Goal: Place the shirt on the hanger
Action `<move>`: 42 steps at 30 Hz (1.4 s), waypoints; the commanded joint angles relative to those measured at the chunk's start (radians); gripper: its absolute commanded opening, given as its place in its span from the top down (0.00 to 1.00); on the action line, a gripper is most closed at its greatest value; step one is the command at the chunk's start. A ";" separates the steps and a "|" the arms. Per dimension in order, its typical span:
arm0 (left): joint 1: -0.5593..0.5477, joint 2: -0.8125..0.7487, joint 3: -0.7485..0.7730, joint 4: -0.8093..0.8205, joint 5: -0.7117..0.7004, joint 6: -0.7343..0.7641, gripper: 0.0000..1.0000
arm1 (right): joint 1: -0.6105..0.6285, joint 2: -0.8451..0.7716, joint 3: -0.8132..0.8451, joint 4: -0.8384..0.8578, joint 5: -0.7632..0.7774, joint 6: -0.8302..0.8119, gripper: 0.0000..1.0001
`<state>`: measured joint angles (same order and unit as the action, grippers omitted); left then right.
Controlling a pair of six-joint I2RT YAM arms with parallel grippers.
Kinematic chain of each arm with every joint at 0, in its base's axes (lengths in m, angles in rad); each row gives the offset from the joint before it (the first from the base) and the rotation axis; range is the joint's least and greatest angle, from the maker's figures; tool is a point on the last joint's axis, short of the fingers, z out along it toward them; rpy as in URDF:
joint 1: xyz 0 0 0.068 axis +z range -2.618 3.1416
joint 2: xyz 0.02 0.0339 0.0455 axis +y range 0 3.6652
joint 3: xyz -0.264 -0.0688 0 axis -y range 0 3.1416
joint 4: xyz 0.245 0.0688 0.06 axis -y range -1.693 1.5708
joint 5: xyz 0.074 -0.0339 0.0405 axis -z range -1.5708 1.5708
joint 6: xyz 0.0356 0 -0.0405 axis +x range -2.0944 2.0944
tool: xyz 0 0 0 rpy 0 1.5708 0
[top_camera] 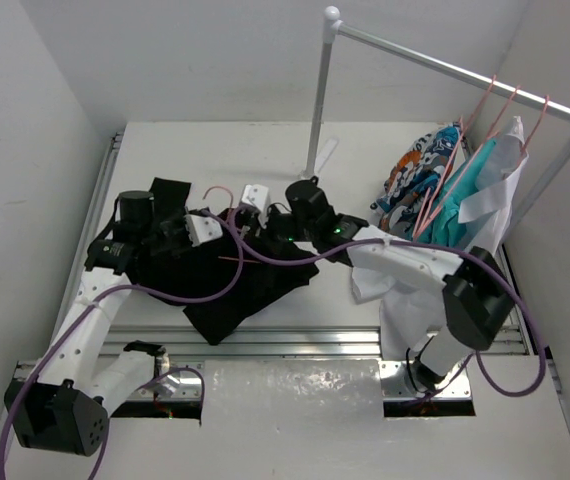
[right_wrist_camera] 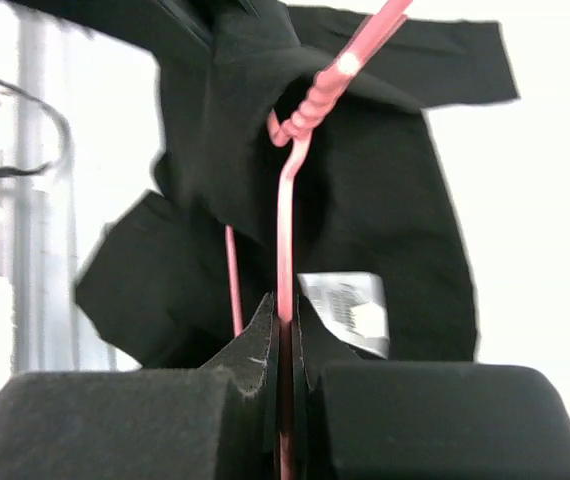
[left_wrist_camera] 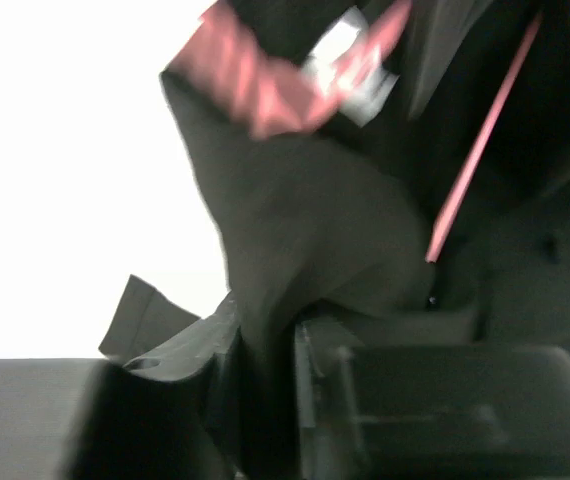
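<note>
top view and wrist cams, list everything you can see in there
shirt: 1, black, bunched centre-left between the hands
hanger: 1, pink, inside the shirt
rack: 1, white, back right
hung clothes: 3, patterned, teal, white, on pink hangers on the rack
loose cloth: 1, white, under right arm
table: 1, white
left hand: 1, black, pinching shirt
right hand: 1, black, shut on hanger
</note>
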<state>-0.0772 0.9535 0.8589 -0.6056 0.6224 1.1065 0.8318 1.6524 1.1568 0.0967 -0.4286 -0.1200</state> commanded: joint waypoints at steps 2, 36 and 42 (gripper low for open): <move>0.007 -0.009 0.011 0.063 -0.033 0.004 0.77 | -0.039 -0.146 -0.057 0.008 0.126 0.026 1.00; 0.036 -0.007 0.168 0.424 0.076 -0.775 0.07 | -0.060 -0.198 0.176 -0.094 0.369 0.037 1.00; -0.016 0.031 0.189 0.532 -0.133 -0.867 0.08 | -0.060 -0.126 0.369 -0.176 0.396 0.040 1.00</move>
<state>-0.0727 0.9768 1.0187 -0.2157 0.6094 0.3660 0.7746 1.5108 1.3964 -0.1024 -0.0692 -0.0929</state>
